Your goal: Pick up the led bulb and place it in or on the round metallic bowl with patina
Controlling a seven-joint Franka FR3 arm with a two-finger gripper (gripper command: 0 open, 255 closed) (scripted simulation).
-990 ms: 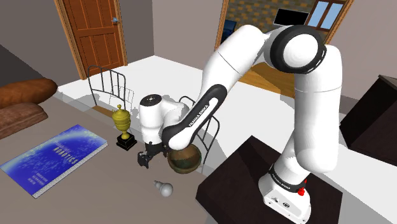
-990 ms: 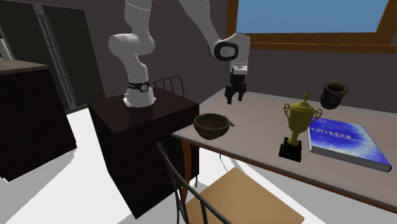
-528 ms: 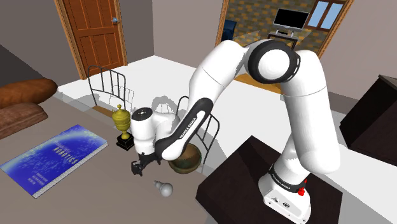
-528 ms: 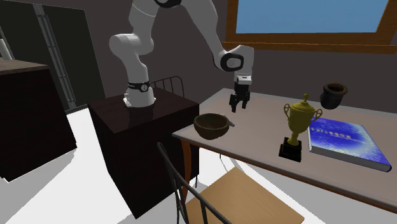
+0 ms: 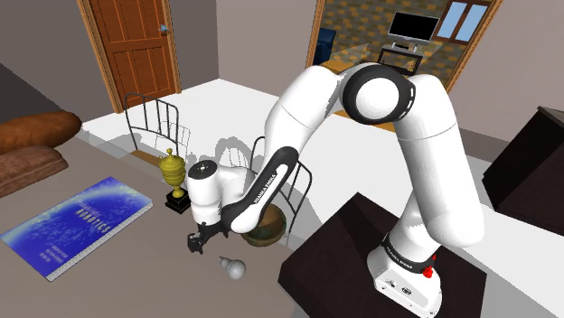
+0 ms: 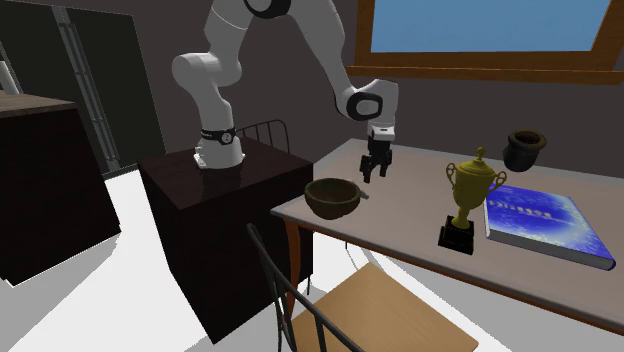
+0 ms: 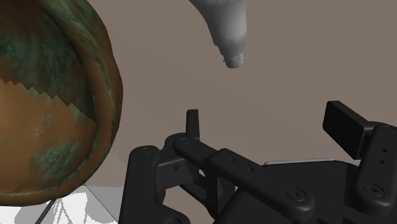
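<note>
Looks like a home: a panelled wooden door (image 5: 137, 50) at the far left, a television (image 5: 411, 25) in a room through the far doorway. Holds a table (image 6: 400, 215) bearing a gold trophy (image 6: 470, 190) and a blue book (image 6: 545, 225), with a wooden-seated chair (image 6: 385, 305) near it.

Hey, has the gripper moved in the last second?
Yes. In the shoulder view the gripper has dropped lower beside the bowl, closer to the table and the bulb.
</note>
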